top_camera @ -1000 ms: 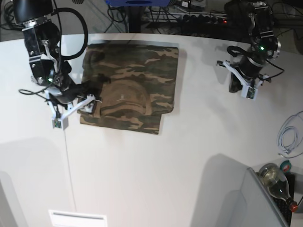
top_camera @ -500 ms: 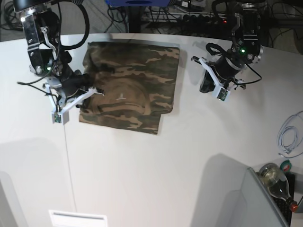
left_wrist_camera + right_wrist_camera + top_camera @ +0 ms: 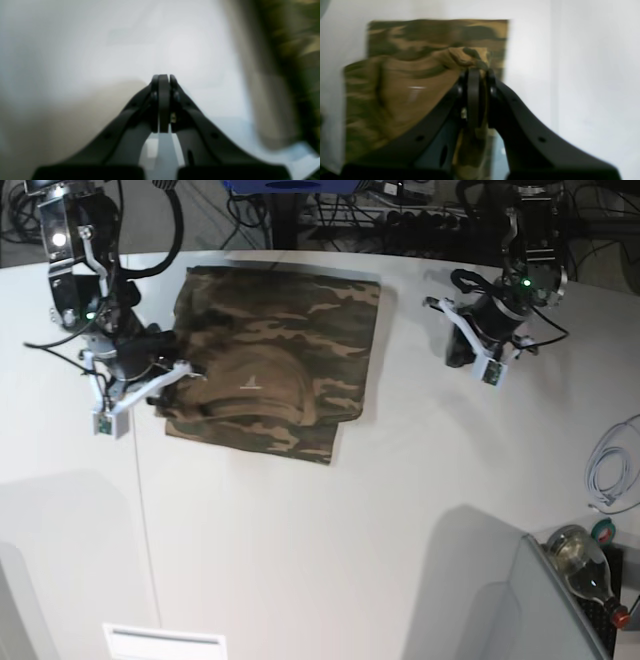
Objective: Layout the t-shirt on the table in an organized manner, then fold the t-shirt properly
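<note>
Fabric at the t-shirt's [image 3: 275, 370] edge has just been pinched by the right end effector [image 3: 476, 72], tugging it outward to straighten it; the left end effector [image 3: 163, 77] is closed empty.

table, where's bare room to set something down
The table is bare in front of the t-shirt, out to the cable and bottle, and between the shirt and the left gripper. Crowded at the shirt's edge, pinched by the right gripper.

You have wide bare worktop [image 3: 330, 550] in front of the t-shirt [image 3: 285, 355] and between it and the left hand [image 3: 459, 355]. The right hand [image 3: 178, 370] crowds the shirt's edge. A white cable [image 3: 612, 470], a bottle [image 3: 585, 565] and a grey panel [image 3: 500, 600] block one near corner.
</note>
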